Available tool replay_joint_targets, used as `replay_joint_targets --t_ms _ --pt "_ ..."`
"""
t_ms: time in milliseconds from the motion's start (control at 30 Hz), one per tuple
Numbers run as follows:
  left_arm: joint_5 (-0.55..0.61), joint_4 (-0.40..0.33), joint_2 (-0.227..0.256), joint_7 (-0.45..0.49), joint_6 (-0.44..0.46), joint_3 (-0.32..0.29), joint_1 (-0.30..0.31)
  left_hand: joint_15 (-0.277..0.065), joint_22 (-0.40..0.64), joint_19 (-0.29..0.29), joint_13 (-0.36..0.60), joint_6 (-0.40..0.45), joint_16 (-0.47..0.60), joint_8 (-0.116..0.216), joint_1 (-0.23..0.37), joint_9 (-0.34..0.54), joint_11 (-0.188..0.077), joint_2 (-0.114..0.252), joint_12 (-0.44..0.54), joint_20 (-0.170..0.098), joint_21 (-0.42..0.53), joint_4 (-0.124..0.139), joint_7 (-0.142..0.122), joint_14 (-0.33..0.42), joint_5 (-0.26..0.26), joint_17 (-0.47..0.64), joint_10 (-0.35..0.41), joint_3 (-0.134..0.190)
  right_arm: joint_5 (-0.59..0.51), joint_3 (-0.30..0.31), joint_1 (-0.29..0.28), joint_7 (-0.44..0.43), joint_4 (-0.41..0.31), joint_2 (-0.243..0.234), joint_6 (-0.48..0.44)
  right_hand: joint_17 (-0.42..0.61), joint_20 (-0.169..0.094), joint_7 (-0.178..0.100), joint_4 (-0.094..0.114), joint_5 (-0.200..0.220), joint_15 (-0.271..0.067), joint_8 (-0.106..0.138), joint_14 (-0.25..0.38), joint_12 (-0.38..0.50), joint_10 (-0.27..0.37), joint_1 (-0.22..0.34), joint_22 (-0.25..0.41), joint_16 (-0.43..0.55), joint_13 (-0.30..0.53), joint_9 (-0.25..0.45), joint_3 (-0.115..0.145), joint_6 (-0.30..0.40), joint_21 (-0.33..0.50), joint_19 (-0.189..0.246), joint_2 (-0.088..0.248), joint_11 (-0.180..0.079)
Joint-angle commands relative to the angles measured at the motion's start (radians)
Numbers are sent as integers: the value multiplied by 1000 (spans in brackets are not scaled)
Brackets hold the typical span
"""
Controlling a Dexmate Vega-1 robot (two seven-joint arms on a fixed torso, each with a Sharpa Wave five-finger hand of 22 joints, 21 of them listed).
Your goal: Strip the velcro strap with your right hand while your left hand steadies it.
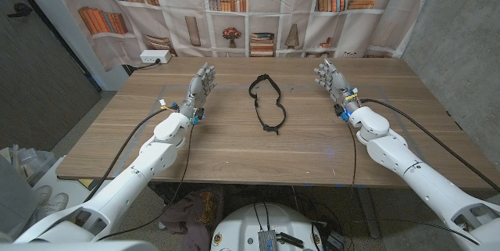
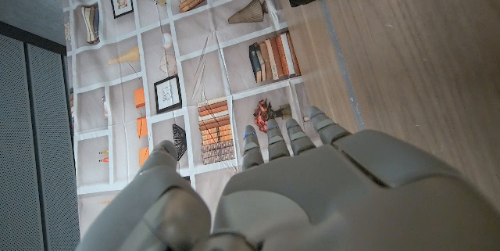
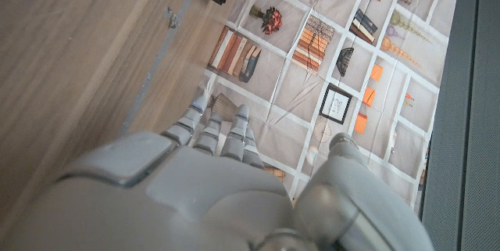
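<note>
strap (image 1: 266,104) lies looped mid-bench (image 1: 234,149), between both hands for equal reach. left hand (image 1: 199,91) and right hand (image 1: 334,79) flank it, fingers released, grasping nothing.

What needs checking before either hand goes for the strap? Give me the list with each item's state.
1. Strap lies in the open on the table, between the two arms: ok.
2. Left hand holds nothing, fingers apart: ok.
3. Right hand holds nothing, fingers apart: ok.
4. Left hand steadies the strap: not ok, it stands apart from it, off to the strap's left.
5. Nothing lies on the wood between either hand and the strap: ok.
6. Where the velcro flap ends and which way it peels: cannot tell, the strap is too small and dark in the head view, and each wrist view catches only a bit of it.
</note>
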Motion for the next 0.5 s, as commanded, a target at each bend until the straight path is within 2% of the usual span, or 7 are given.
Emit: replay_joint_targets --t_ms 33,100,133,200,333,433,500 --pt "14 -94 14 62 31 1 55 6 3 0 3 14 2 7 7 3 2 5 7 4 -2 -3 0 -9 2 3 10 1 -57 -18 30 91 6 -50 64 3 11 -15 -38 1 -8 9 -3 11 23 61 5 3 4 1 25 -4 -15 3 20 -43" --pt "16 -86 19 48 29 4 48 6 3 -1 3 16 2 7 8 3 3 5 7 5 -2 -3 0 -9 1 3 12 1 -100 -21 29 61 -14 -63 63 2 15 -27 -89 1 -21 12 7 28 78 142 5 7 2 1 55 -9 -32 16 28 -99" --pt "14 -79 19 39 26 4 44 7 3 -1 3 17 1 7 8 3 2 5 7 5 -2 -3 0 -10 1 3 13 1 -122 -23 27 45 -32 -74 53 1 12 -31 -100 0 -23 13 8 31 91 164 5 7 2 0 62 -10 -37 19 29 -111" --pt "3 -68 18 23 22 1 39 7 3 -1 3 17 1 7 8 3 3 5 6 5 -3 -4 -1 -11 1 3 13 1 -131 -25 25 44 -48 -82 48 1 9 -37 -112 -2 -29 16 12 41 125 197 6 8 1 0 72 -7 -43 26 30 -120" --pt "-9 -61 35 -13 33 1 28 8 3 0 4 22 0 7 9 3 4 6 6 4 -3 -4 0 -13 1 3 15 1 -185 -34 23 34 -90 -115 34 1 2 -40 -117 -2 -36 21 11 41 132 220 6 7 0 0 80 6 -49 27 32 -129" --pt "-1 -76 51 -9 49 1 31 11 3 -4 4 23 -1 6 9 3 3 6 5 4 -5 -4 0 -17 1 3 15 0 -252 -34 6 -23 -126 -130 31 -1 -12 -28 -122 -11 -71 -2 46 38 163 306 6 15 -2 1 97 -90 -65 57 12 -136" --pt "-12 -83 51 -13 51 -2 37 11 3 -6 4 22 -2 5 9 3 3 6 4 3 -6 -4 0 -19 1 3 15 0 -249 -35 4 -9 -141 -142 18 -1 -13 -23 -122 -12 -70 -3 43 37 166 312 6 13 -2 1 97 -96 -67 57 9 -137"
